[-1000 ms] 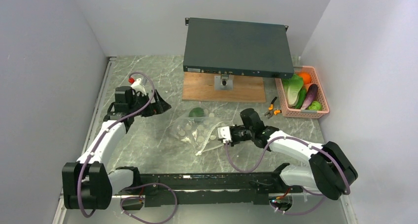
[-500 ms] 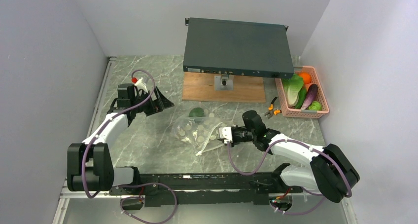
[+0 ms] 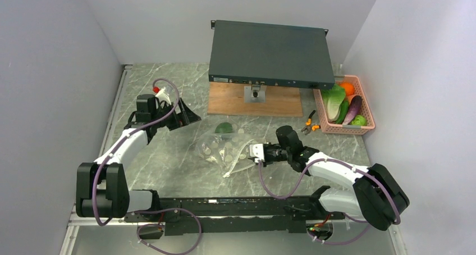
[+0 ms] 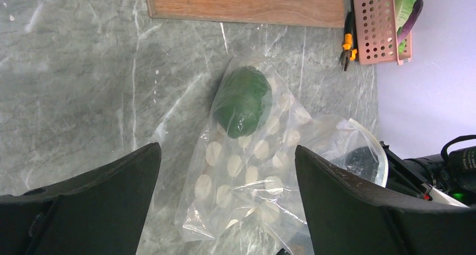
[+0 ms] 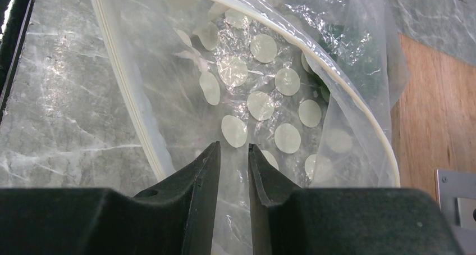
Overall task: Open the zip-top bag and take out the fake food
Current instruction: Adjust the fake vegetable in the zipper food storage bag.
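Note:
The zip-top bag (image 3: pixel 224 149) lies crumpled mid-table, clear with white oval dots. A round green piece of fake food (image 3: pixel 224 128) sits inside its far end and also shows in the left wrist view (image 4: pixel 243 100). My right gripper (image 3: pixel 248 155) is at the bag's open mouth. In the right wrist view its fingers (image 5: pixel 233 148) are nearly together, with the bag's film (image 5: pixel 264 98) between them. My left gripper (image 3: pixel 188 117) hovers to the bag's upper left. It is wide open and empty, with the bag (image 4: pixel 252 159) below between its fingers (image 4: pixel 227 204).
A pink basket (image 3: pixel 342 128) at the right holds lettuce (image 3: pixel 335 100), an orange ball (image 3: pixel 347 88), a purple piece (image 3: pixel 353 109) and a green piece (image 3: pixel 359 120). Orange-handled pliers (image 3: pixel 309 123) lie beside it. A dark box (image 3: pixel 269 53) rests on a wooden board (image 3: pixel 252 100) behind.
My left gripper has moved a little right and away from me, toward the bag's far end. My right gripper has not moved, still at the bag's mouth.

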